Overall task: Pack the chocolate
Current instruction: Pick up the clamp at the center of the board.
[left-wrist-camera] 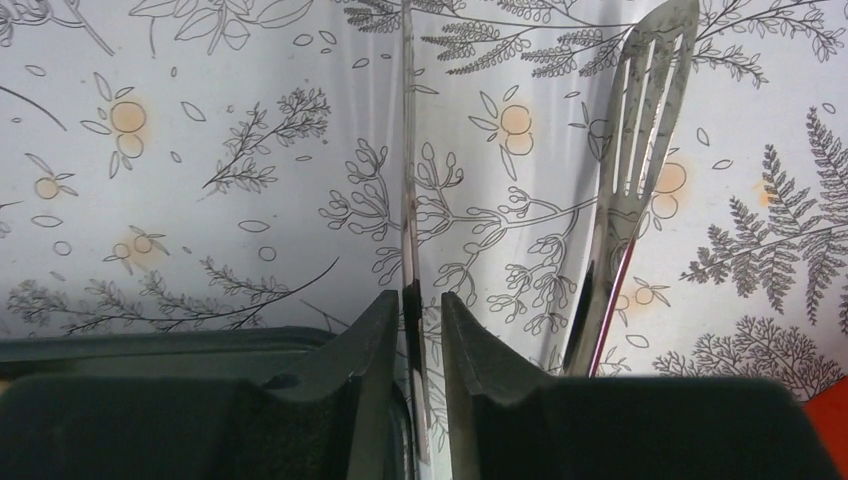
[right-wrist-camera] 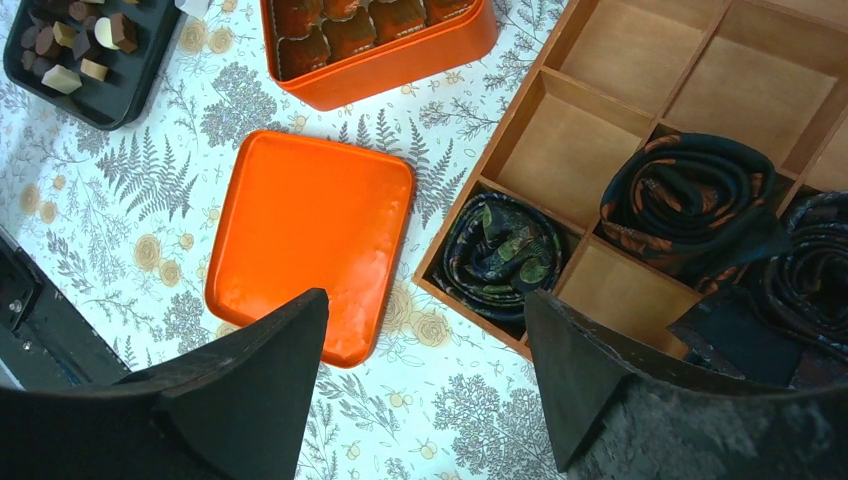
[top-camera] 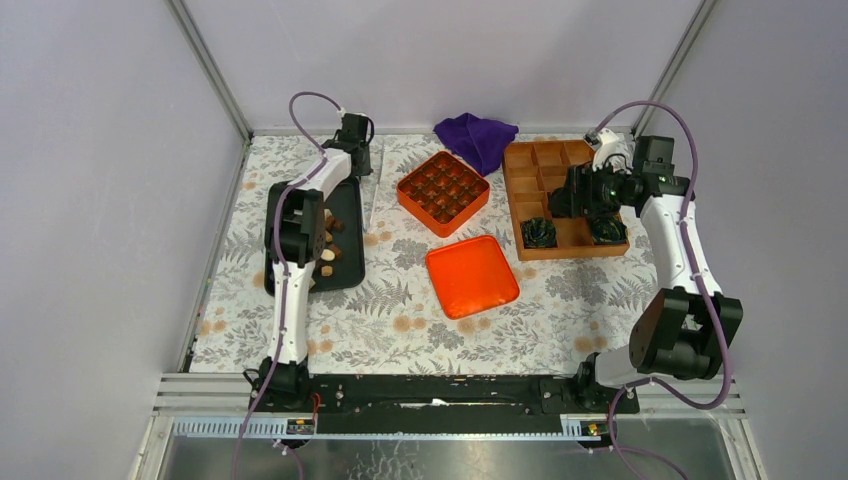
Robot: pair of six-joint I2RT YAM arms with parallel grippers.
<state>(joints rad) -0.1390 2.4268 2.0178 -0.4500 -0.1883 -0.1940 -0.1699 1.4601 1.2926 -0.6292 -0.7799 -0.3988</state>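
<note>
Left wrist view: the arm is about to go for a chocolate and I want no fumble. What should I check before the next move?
1. Left gripper shut on the tongs: not ok, still closing.
2. Both tong arms between the fingers: not ok, the slotted arm stands outside them.
3. Chocolates waiting on the black tray: ok.
4. Tongs over them: not ok, only tablecloth beneath.
5. Orange box open, lid set aside: ok.
6. Right gripper open, away from that box: ok.
</note>
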